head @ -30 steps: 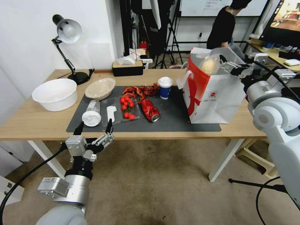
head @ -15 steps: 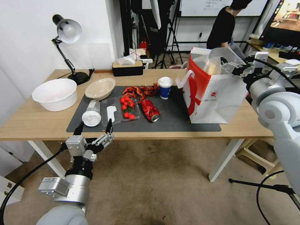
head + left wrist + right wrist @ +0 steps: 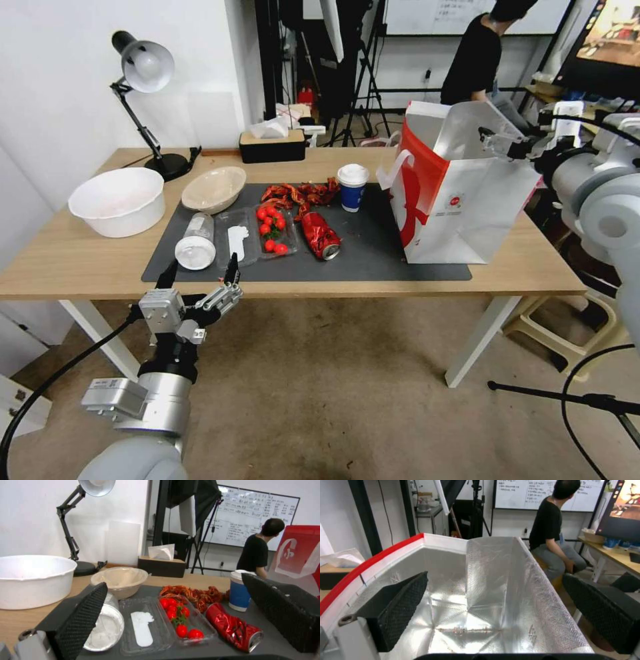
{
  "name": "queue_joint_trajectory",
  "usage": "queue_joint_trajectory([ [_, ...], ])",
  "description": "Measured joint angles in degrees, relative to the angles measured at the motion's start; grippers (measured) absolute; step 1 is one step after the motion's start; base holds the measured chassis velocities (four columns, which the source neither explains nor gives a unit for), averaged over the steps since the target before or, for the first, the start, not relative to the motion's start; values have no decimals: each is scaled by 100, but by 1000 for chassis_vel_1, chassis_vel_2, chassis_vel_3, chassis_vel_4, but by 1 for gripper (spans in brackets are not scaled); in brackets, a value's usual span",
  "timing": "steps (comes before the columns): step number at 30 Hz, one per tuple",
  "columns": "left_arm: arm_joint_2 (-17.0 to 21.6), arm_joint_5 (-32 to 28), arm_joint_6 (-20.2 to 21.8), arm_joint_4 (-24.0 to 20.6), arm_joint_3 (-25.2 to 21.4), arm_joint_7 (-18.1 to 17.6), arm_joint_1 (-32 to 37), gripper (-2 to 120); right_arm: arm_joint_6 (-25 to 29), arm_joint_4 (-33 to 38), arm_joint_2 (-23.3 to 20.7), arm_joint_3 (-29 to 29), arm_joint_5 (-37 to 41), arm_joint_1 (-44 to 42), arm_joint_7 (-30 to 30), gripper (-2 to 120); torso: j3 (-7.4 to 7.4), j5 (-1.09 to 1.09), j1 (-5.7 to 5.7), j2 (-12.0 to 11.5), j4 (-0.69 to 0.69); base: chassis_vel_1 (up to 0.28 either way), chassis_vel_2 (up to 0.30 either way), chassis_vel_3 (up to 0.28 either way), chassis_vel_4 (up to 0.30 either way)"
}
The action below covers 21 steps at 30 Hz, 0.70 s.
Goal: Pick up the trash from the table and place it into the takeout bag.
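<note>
The right tool (image 3: 497, 141) is hovering at the right rim of the takeout bag (image 3: 460, 207), its fingers spread apart and gripping nothing; the right wrist view is looking down into the bag's silvery lining (image 3: 480, 600). The bag is standing upright at the right end of the dark mat (image 3: 373, 253) on the surface (image 3: 67, 267). The left tool (image 3: 199, 280) is waiting just off the near edge of the surface, fingers wide apart and empty. On the mat are lying a crushed red can (image 3: 321, 235), a blue cup (image 3: 352, 187), a tipped clear tumbler (image 3: 196, 241), a tray of tomatoes (image 3: 272, 230) and red scraps (image 3: 300, 193). A beige bowl (image 3: 214, 189) is sitting beside a white tub (image 3: 119, 201).
</note>
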Motion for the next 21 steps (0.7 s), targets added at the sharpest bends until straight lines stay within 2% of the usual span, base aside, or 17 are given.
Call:
queue_joint_trajectory([
  [10, 12, -9, 0, -19, -3, 2, 5, 100, 20, 61, 48, 17, -9, -69, 0, 100, 0, 0, 0, 0, 0, 0, 0, 0, 0],
  [14, 22, -12, -2, -27, -11, 3, 8, 100, 200, 128, 81, 32, -26, -172, -82, 100, 0, 0, 0, 0, 0, 0, 0, 0, 0],
  [16, 24, -15, -3, -33, -14, 3, 9, 100, 525, 188, 98, 41, -20, -282, -259, 100, 0, 0, 0, 0, 0, 0, 0, 0, 0],
  [17, 24, -16, -3, -38, -14, 3, 9, 100, 866, 271, 111, 54, -26, -415, -481, 100, 0, -1, 0, 0, 0, 0, 0, 0, 0],
  [18, 24, -16, -3, -38, -14, 3, 9, 100, 866, 271, 111, 54, -26, -415, -481, 100, 0, -1, 0, 0, 0, 0, 0, 0, 0],
  [21, 25, -18, -4, -40, -14, 5, 10, 100, 1584, 532, 125, 89, -183, -774, -893, 100, 0, -1, 0, 0, 0, 0, 0, 0, 0],
])
